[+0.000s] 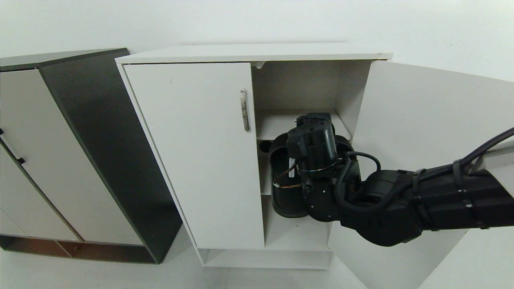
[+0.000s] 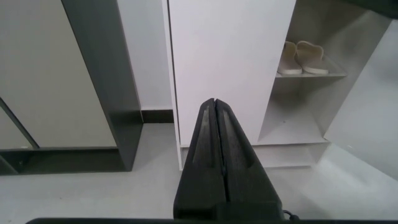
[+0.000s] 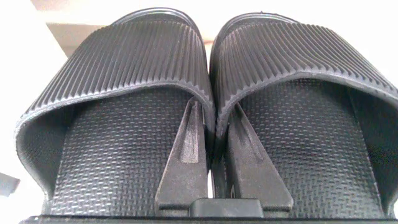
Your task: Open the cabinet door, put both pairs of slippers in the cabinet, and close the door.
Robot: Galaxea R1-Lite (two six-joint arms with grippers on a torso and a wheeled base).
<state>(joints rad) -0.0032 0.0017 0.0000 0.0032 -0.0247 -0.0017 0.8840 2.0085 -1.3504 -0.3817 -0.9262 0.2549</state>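
Now, dark pair: the black ribbed rubber slippers (image 3: pixel 118 143) hang at the open side of the tall white wooden cabinet (image 1: pixel 192 160), about halfway up.
Right tool: the right tool (image 3: pixel 215 109) pinches the pair's two inner side walls together.
Left tool: the left tool (image 2: pixel 214 112) is pressed together on nothing, out in front of the cabinet.
Light pair: the white soft slippers (image 2: pixel 303 57) sit on a shelf inside.
Feel: I think the dark pair is light and bendy, so it may sag or slip. The touching inner walls look best to hold.
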